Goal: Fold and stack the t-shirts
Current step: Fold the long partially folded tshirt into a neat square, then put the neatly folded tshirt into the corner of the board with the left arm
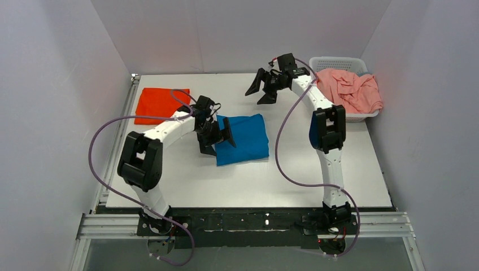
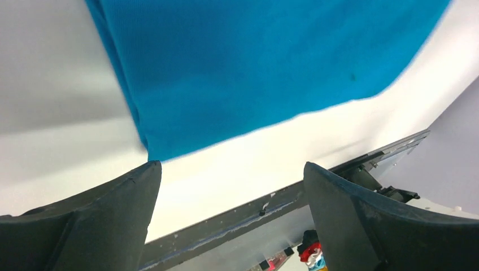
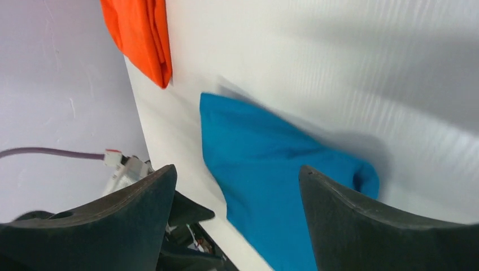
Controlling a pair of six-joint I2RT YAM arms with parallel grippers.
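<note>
Overhead, pale walls (image 1: 51, 113) box the white table (image 1: 248, 180); left gripper (image 1: 218, 141), jaws apart, covers part of the blue t-shirt (image 1: 248, 135); right gripper (image 1: 260, 93) gapes too.

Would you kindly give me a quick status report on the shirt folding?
Left tool open, empty; right tool likewise. Blue shirt folded, orange shirt apart, unstacked. Pink clothing in basket.

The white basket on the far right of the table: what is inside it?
Crumpled pink fabric fills the white basket, heaped above its rim. The basket's floor is covered, so whether one shirt or several lie there cannot be told.
</note>
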